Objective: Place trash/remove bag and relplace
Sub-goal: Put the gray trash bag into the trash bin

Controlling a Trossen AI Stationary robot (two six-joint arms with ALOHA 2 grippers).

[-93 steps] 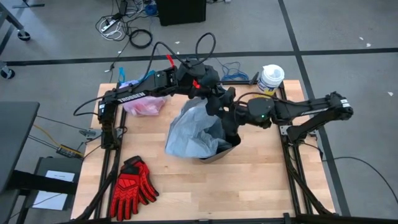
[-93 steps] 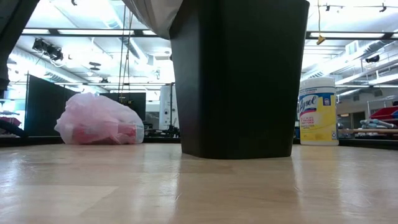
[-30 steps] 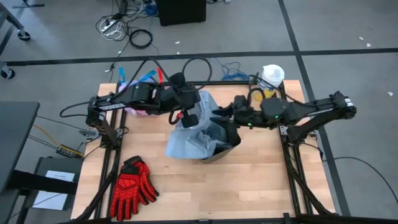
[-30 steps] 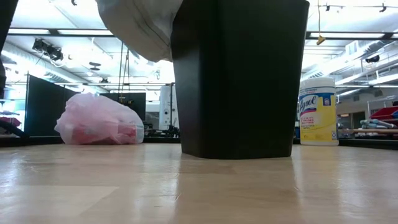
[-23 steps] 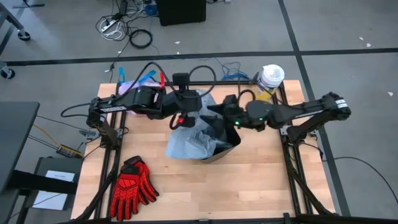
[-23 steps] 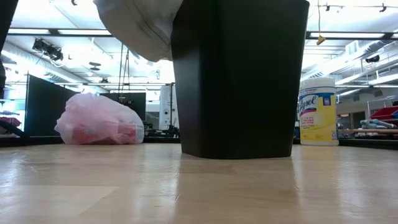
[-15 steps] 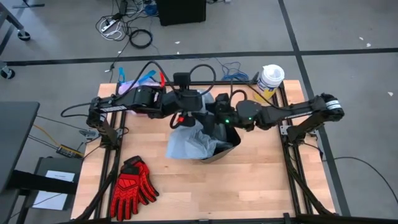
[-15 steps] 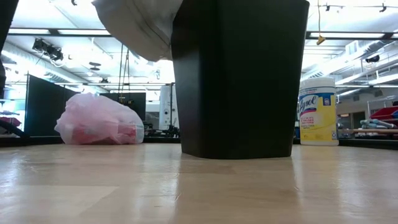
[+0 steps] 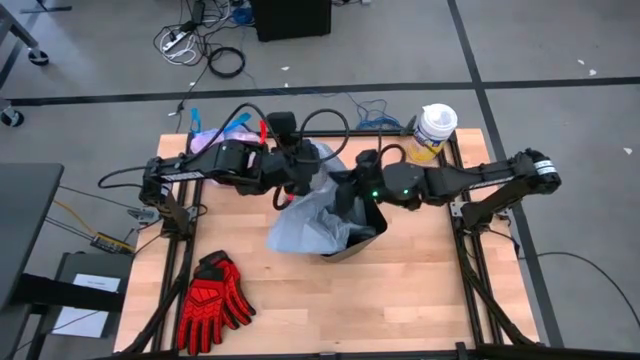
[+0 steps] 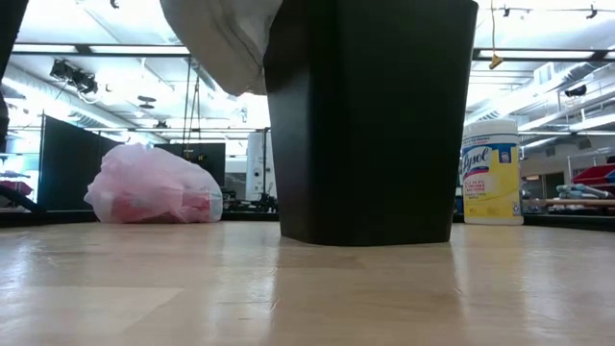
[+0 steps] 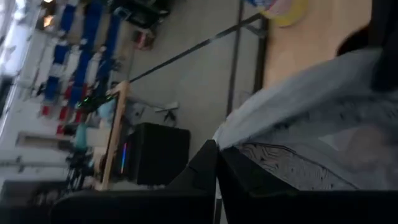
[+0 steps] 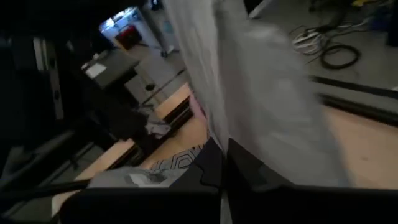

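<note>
On the wooden table [image 9: 400, 290], my grey-blue liner [image 9: 305, 222] drapes crumpled over the black bin [image 10: 370, 120]; both my grippers pinch its edge

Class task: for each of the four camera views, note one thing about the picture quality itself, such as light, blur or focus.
High view: even light, sharp, soft shadows on the table. Low view: bright ceiling lights behind, so the bin reads as a black silhouette. Left wrist view: tilted, background soft. Right wrist view: the grey bag is smeared with motion blur.
</note>
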